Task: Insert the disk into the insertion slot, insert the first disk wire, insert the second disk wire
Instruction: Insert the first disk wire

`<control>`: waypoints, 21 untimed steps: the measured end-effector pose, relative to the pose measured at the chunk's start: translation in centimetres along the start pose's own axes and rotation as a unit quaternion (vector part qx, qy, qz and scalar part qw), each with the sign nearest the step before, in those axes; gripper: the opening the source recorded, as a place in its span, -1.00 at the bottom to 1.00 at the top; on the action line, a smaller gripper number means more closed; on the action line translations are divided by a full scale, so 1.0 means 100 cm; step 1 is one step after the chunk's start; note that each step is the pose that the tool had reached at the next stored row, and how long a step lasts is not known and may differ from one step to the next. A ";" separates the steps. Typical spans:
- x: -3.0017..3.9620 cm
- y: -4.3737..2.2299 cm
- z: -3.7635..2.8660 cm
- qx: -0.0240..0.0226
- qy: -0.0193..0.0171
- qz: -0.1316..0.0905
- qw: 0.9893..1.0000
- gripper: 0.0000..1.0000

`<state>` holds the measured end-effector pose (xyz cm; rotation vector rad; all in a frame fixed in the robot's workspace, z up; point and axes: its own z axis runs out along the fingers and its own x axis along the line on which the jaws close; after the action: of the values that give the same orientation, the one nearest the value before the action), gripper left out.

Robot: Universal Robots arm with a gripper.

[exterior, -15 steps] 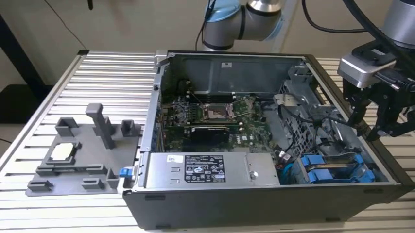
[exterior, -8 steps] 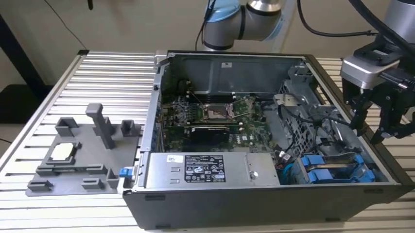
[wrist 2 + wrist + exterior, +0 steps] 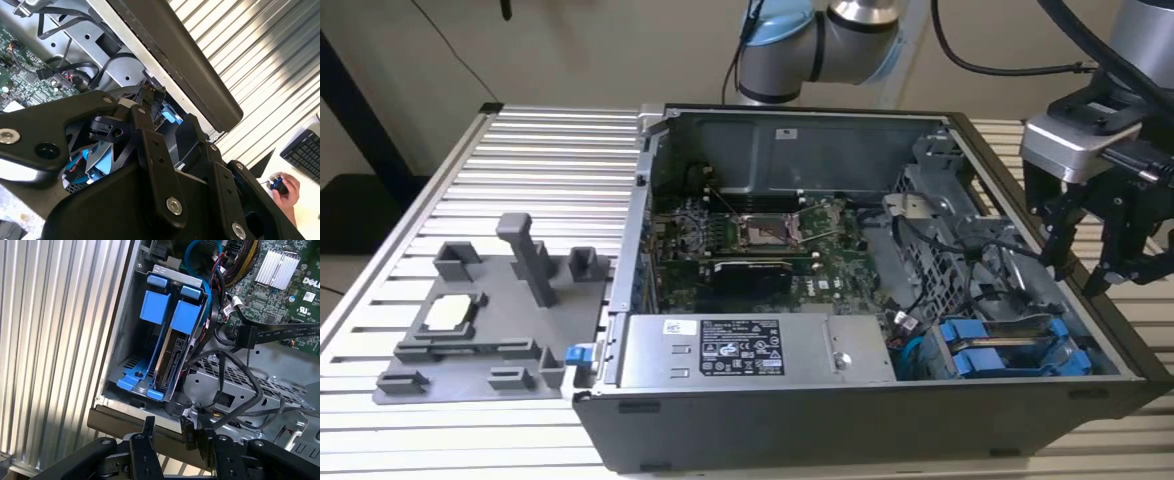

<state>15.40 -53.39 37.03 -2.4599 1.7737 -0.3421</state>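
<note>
here the gripper (image 3: 168, 429) hangs over the case wall (image 3: 125, 416), fingers apart and empty; beyond it the disk (image 3: 172, 357) sits in its blue carrier inside the insertion slot (image 3: 125, 347), black cables (image 3: 240, 385) and motherboard (image 3: 280, 285) farther in.

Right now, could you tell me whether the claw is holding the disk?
No; in the first wrist view the disk sits in the insertion slot, apart from the open claw.
</note>
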 end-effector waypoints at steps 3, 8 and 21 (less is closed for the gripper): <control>-0.0007 -0.0002 -0.0001 0.000 0.000 0.000 1.000 -0.06; -0.0010 -0.0005 0.0000 -0.001 0.002 0.000 1.000 -0.48; -0.0010 -0.0006 0.0000 -0.001 0.001 0.000 1.000 -0.62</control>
<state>15.43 -53.28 37.03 -2.4635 1.7757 -0.3436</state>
